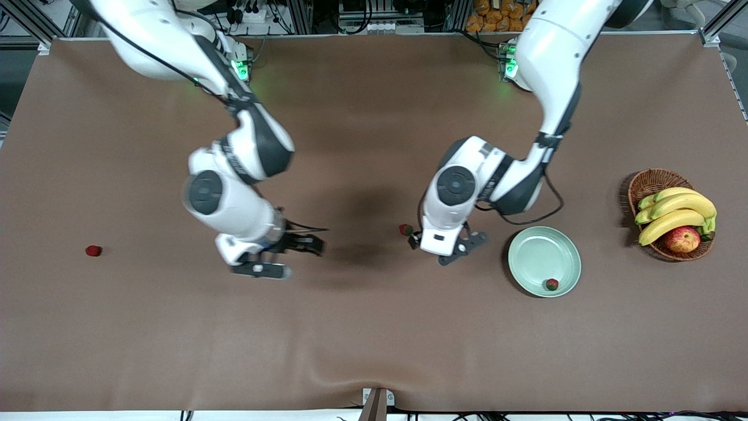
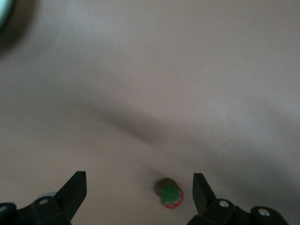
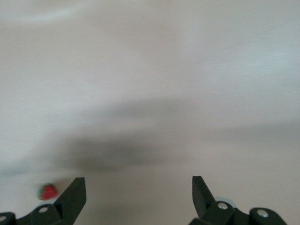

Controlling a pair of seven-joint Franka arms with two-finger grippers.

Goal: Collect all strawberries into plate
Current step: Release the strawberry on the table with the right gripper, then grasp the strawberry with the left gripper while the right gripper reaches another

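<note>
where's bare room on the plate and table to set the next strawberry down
The pale mint-green plate is bare except for one small red strawberry at its rim nearest the front camera. The brown table nearer the front camera than both arms is open too. It is crowded where the open left gripper hangs by the loose strawberry, and at the wicker basket.

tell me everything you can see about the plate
The plate is round, shallow and pale mint green, glossy, with a raised rim. It lies flat on the brown table toward the left arm's end, beside the wicker basket of fruit. One strawberry sits inside, by the rim nearest the front camera. Nothing else touches it; the left end effector, open, is beside it, not over it.
</note>
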